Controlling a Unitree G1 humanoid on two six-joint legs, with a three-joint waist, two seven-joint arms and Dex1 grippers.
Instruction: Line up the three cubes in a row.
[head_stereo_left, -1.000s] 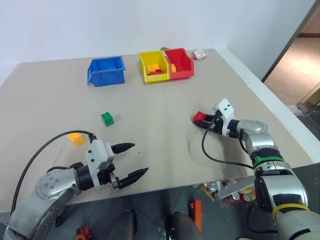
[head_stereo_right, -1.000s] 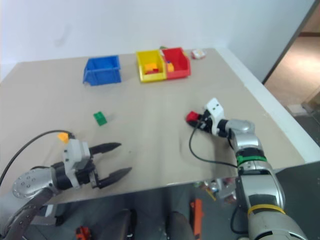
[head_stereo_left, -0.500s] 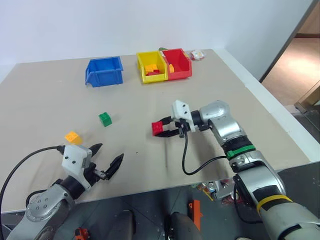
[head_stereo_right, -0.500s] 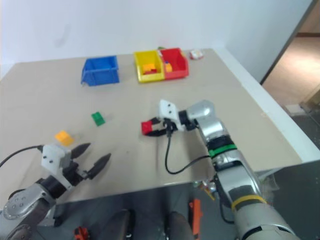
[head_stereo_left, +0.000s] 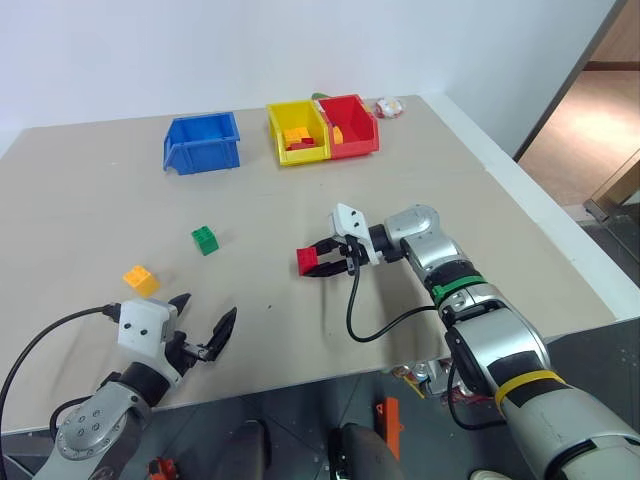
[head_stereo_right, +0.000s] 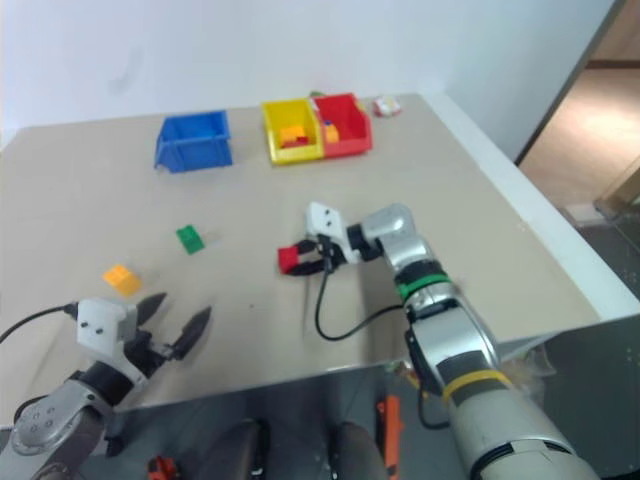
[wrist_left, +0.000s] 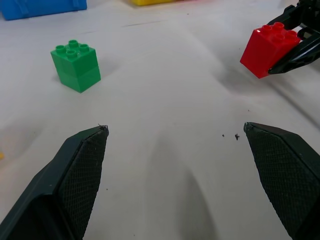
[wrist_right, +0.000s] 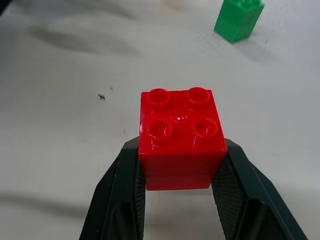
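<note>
1. Red cube (head_stereo_left: 307, 261): centre of the head view, gripped between the fingers of the right hand (head_stereo_left: 322, 258), studs up.
2. Green cube (head_stereo_left: 205, 240): left of centre, standing on the table (head_stereo_left: 420, 150), apart from the red cube.
3. Yellow-orange cube (head_stereo_left: 140, 281): lower left, on the table.
4. Left hand (head_stereo_left: 205, 324): lower left, fingers spread wide, holding nothing.
5. Blue, yellow and red bins (head_stereo_left: 203, 143): top centre.
</note>
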